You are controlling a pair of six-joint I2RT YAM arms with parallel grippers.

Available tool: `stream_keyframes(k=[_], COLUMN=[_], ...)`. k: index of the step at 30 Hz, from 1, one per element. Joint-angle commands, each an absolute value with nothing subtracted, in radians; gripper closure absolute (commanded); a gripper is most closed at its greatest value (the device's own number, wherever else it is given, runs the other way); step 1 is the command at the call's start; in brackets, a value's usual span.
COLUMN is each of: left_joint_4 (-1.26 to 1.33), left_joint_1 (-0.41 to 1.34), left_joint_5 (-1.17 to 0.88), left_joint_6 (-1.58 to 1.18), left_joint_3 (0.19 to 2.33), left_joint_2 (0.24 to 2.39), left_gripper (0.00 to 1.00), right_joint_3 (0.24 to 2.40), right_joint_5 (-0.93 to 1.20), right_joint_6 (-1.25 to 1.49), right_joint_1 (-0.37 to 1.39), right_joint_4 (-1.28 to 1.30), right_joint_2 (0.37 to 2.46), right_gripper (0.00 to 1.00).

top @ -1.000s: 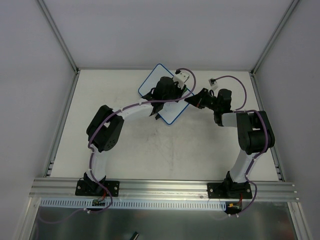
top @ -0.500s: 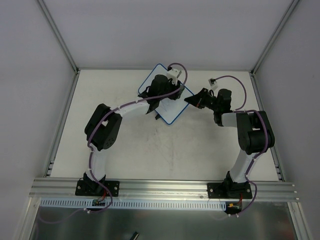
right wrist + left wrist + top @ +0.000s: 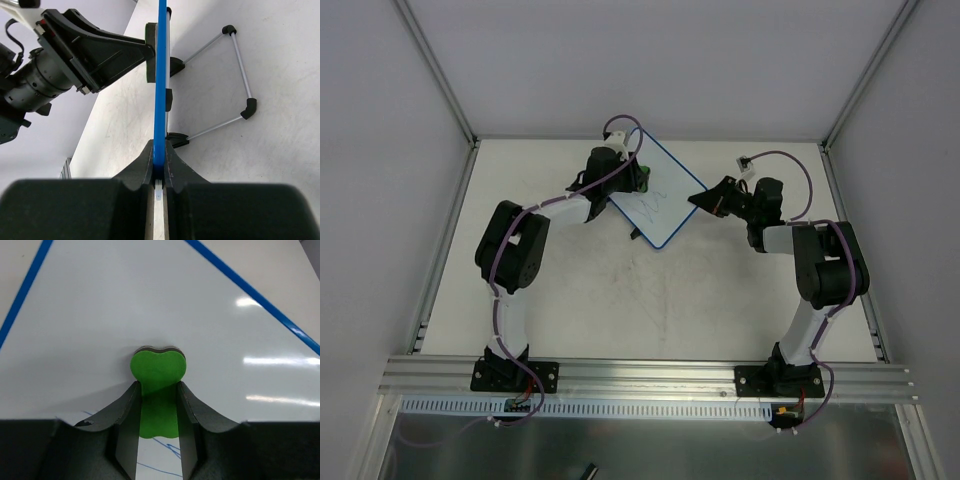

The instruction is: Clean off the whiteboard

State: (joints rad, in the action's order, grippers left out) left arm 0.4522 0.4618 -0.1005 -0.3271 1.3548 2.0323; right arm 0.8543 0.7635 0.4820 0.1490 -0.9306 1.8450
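Observation:
The whiteboard point(image 3: 658, 200), white with a thin blue rim, stands tilted at the back middle of the table, with blue scribbled lines on its face. My left gripper point(image 3: 638, 178) is shut on a green eraser point(image 3: 158, 390) pressed against the board's upper left part point(image 3: 150, 300); pen lines show just below the eraser. My right gripper point(image 3: 705, 200) is shut on the board's right edge, seen edge-on as a blue strip point(image 3: 160, 80) between its jaws. The left gripper point(image 3: 100, 55) shows on the board's other side in the right wrist view.
The board's wire stand with black feet point(image 3: 235, 65) rests on the table behind it. The table point(image 3: 650, 300) is fenced by white walls, with metal rails at left point(image 3: 448, 240) and right point(image 3: 850, 240) and an aluminium beam point(image 3: 650, 375) at the near edge.
My left gripper has swept with the eraser from the board's right side to its upper left part, and the scribble in the middle now shows. The right gripper has held still.

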Motion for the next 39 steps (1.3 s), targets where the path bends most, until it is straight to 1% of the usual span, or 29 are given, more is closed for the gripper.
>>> stream_keyframes(k=[1,4,13,22,30,39], left_joint_4=[0.391,0.388,0.37,0.385,0.463,0.465], left_joint_1=[0.414,0.362,0.307,0.298,0.367,0.507], left_joint_5=[-0.087,-0.133,-0.136,-0.173,-0.152,-0.068], left_joint_6=[-0.432,-0.527,-0.647,-0.663,-0.611,-0.407], left_joint_3=[1.313,1.301,1.252,1.249,1.23,1.229], left_joint_2=[2.048,2.068,2.079,2.089,2.059,1.982], left_gripper=[1.0,1.0,1.0,1.0,1.0,1.0], right_joint_3=[0.897,0.896,0.896,0.896,0.897,0.9], right_joint_5=[0.801,0.802,0.805,0.807,0.805,0.808], right_joint_6=[0.471,0.471,0.476,0.483,0.489,0.491], right_joint_1=[0.161,0.16,0.158,0.158,0.158,0.158], right_joint_4=[-1.043,-1.045,-1.052,-1.06,-1.065,-1.065], right_joint_2=[1.825,1.828,1.832,1.832,1.838,1.839], right_gripper=[1.0,1.0,1.0,1.0,1.0,1.0])
